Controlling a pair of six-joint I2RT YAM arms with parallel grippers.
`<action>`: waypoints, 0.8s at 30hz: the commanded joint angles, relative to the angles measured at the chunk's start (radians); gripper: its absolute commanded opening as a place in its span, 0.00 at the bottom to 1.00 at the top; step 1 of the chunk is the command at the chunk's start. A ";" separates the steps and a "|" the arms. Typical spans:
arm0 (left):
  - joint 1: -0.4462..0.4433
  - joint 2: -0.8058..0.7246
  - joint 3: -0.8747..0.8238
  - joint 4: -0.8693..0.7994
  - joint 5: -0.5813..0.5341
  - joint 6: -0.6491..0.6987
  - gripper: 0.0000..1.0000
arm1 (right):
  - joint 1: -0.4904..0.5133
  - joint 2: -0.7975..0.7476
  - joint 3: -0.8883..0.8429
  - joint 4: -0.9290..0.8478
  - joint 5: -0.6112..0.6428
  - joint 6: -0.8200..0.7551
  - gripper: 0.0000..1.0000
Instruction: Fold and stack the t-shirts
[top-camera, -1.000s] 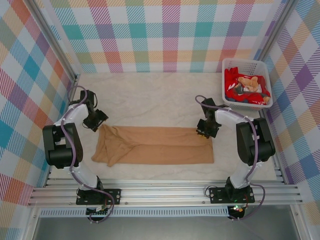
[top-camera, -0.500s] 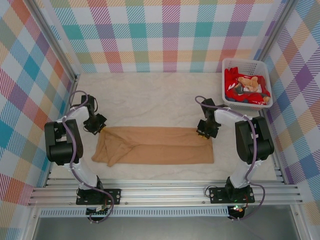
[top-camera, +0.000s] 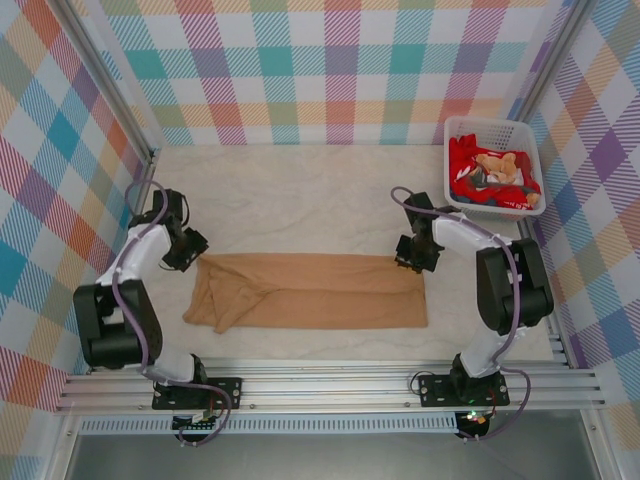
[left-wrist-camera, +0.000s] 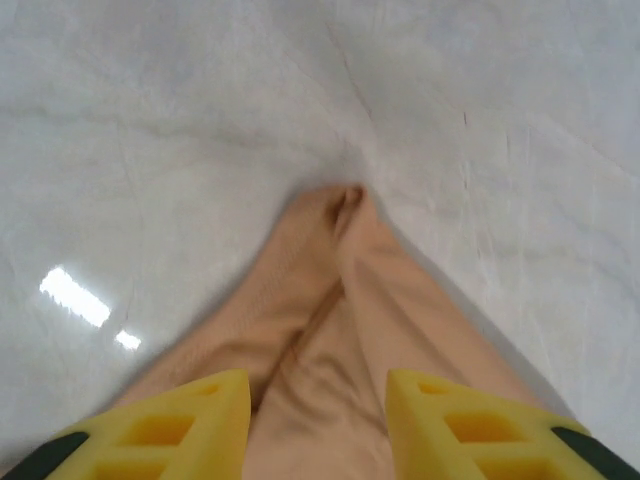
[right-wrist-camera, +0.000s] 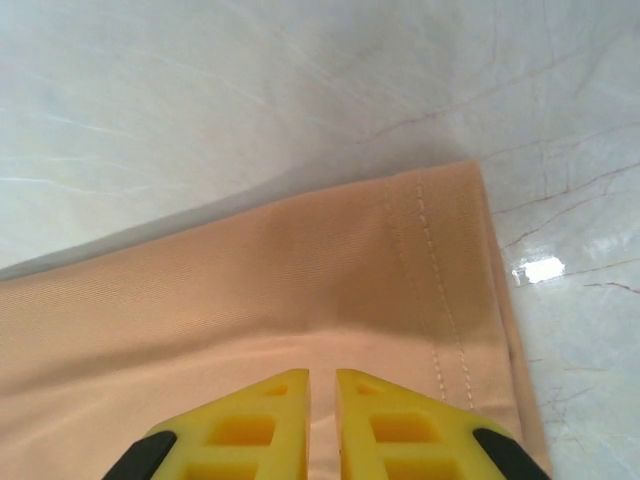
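Observation:
A tan t-shirt (top-camera: 310, 292) lies folded into a long strip across the near middle of the table. My left gripper (top-camera: 188, 250) is at its far left corner. In the left wrist view its yellow fingers (left-wrist-camera: 190, 420) stand open, with a bunched point of tan t-shirt (left-wrist-camera: 340, 300) lying between and ahead of them. My right gripper (top-camera: 409, 260) is at the far right corner. The right gripper (right-wrist-camera: 322, 378) is nearly shut and empty above the cloth just inside the stitched hem (right-wrist-camera: 440, 290). Red cloth and a tan teddy bear (top-camera: 475, 175) lie heaped in the basket.
A white lattice basket (top-camera: 452, 135) stands at the back right corner against the checked wall. Pale marble tabletop (top-camera: 300, 200) stretches behind the shirt. Metal rails (top-camera: 330, 385) run along the near edge by both arm bases.
The left gripper closed at the shirt's far left corner and has opened again, and the left arm has swung outward to the left. The right gripper has stayed at its corner.

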 joint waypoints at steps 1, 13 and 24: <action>-0.016 -0.030 -0.116 -0.028 0.070 -0.020 0.38 | 0.011 -0.040 0.021 0.008 -0.066 -0.055 0.17; -0.016 0.031 -0.183 0.095 0.116 0.037 0.34 | 0.026 -0.036 -0.085 0.136 -0.304 0.021 0.22; -0.017 0.049 -0.197 0.129 0.130 0.062 0.18 | 0.026 -0.040 -0.113 0.136 -0.299 0.036 0.22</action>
